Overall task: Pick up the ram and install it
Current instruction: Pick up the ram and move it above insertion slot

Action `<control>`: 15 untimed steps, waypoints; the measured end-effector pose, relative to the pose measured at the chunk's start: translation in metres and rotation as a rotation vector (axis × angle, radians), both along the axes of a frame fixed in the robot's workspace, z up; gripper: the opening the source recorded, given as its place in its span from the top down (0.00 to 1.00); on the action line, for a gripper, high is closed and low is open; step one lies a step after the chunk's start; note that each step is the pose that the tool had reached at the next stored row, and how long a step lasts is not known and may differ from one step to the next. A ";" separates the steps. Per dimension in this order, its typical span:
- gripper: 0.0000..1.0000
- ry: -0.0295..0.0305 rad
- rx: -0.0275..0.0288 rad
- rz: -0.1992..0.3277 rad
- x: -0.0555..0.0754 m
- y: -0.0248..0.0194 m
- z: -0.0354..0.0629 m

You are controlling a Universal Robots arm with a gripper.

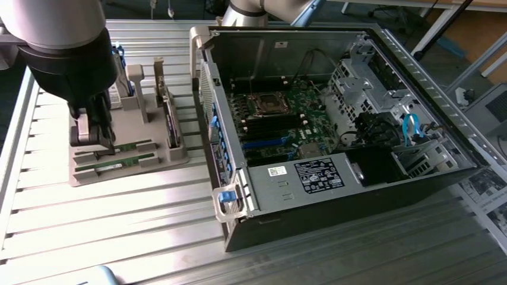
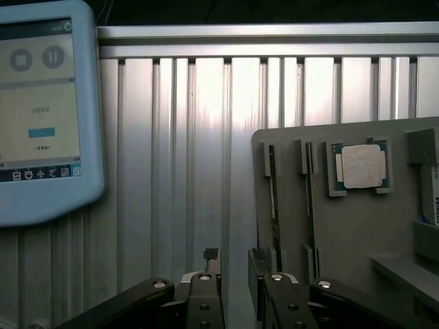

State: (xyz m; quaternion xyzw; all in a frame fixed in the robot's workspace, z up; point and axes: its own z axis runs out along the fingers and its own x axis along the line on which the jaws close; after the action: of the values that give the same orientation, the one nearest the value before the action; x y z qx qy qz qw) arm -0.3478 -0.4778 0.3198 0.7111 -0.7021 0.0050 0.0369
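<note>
Two green ram sticks lie side by side in a grey holder [image 1: 170, 155] at the exterior view's left: one ram [image 1: 132, 146] farther back, the other ram [image 1: 127, 161] nearer the front. My gripper [image 1: 95, 142] hangs well above the holder's left end, over the sticks' ends. In the wrist view the rams show edge-on as thin dark strips, one ram [image 2: 273, 199] in line with a finger [image 2: 276, 301], the other ram [image 2: 310, 199] beside it. The gripper [image 2: 240, 298] is open with nothing between its fingers.
A square silver CPU [image 2: 361, 166] sits in the same holder, and a hard drive [image 1: 168, 116] stands upright in it. The open computer case [image 1: 237, 148] with its motherboard [image 1: 285, 122] lies at the exterior view's right. A pale blue tablet [image 2: 41, 110] rests on the slatted aluminium table [image 1: 119, 225].
</note>
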 end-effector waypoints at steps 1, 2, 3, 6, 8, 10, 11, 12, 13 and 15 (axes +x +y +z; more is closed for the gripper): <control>0.70 0.0000 -0.0008 0.000 0.000 0.0000 -0.0002; 0.70 0.0000 -0.0015 0.000 0.000 0.0000 -0.0005; 0.70 0.0000 -0.0024 0.000 0.000 0.0000 -0.0007; 0.70 0.0000 -0.0050 0.000 0.000 0.0000 -0.0015; 0.70 0.0000 -0.0068 0.000 0.000 0.0000 -0.0020; 0.70 -0.0001 -0.0085 0.000 0.000 0.0000 -0.0025; 0.70 -0.0001 -0.0097 0.000 0.000 0.0000 -0.0028; 0.70 -0.0001 -0.0110 0.000 0.000 0.0000 -0.0031; 0.70 -0.0001 -0.0119 0.000 0.000 0.0000 -0.0034; 0.70 -0.0001 -0.0142 0.000 0.000 0.0000 -0.0039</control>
State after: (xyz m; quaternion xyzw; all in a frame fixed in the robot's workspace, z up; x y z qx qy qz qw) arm -0.3478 -0.4778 0.3159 0.7108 -0.7021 0.0100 0.0419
